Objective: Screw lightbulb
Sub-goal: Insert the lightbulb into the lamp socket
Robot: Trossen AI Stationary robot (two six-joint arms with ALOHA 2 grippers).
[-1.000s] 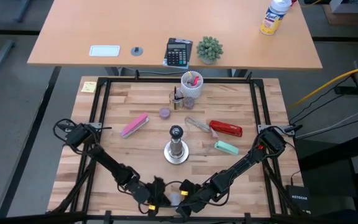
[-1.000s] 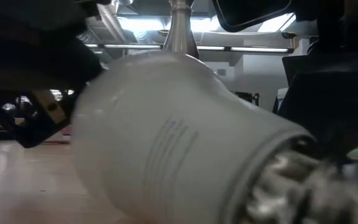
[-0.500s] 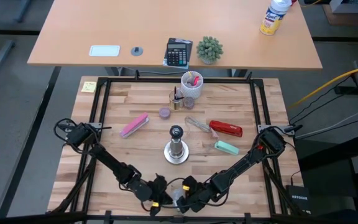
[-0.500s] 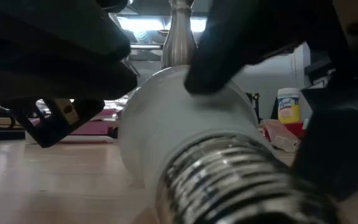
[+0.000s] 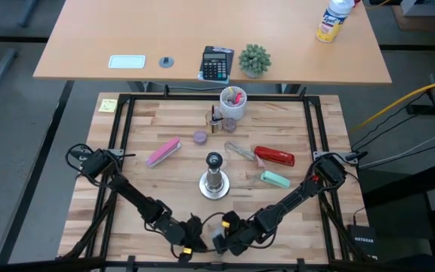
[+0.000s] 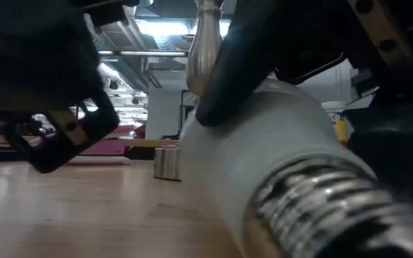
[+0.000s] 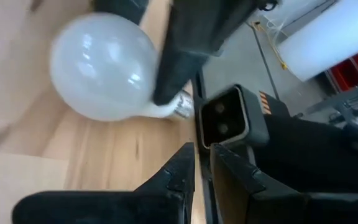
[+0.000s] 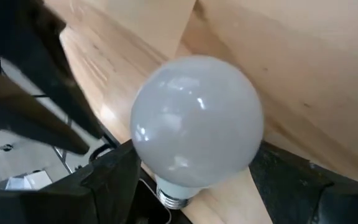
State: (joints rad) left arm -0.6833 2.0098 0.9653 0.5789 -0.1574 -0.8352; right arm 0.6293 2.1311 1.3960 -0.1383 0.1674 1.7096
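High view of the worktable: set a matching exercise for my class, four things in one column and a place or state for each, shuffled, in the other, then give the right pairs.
Things:
1. lightbulb
2. socket stand
3. red stapler
4. left gripper

Places or states:
A. upright at the table's middle, socket empty
B. jaws shut, holding nothing
C. at the near edge, between the right gripper's jaws
D. lying right of the stand

Pairs: 1-C, 2-A, 3-D, 4-B

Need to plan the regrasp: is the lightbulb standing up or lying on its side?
On its side: the lightbulb is held above the table, screw base level, between the right pincer fingers.
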